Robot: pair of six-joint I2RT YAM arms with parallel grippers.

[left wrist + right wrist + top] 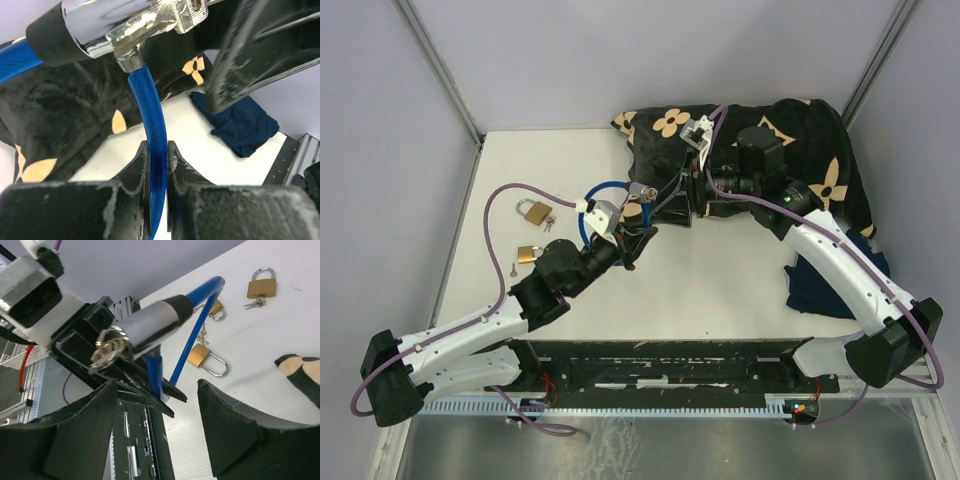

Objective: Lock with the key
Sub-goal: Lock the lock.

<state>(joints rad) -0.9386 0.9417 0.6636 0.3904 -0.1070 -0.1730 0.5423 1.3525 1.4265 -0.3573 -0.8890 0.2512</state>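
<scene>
Table [720,290], lock [148,102] (blue) in left end effector [157,162]

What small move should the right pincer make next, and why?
Probably ease the right pincer forward and close it on the key. Its jaws stand open, and the key, seated in the silver lock barrel, lies just ahead of them. The left pincer clamps the blue cable, steadying the lock.

Padlocks [532,211] lie on the table [720,290] left of the cable lock [605,184].
</scene>
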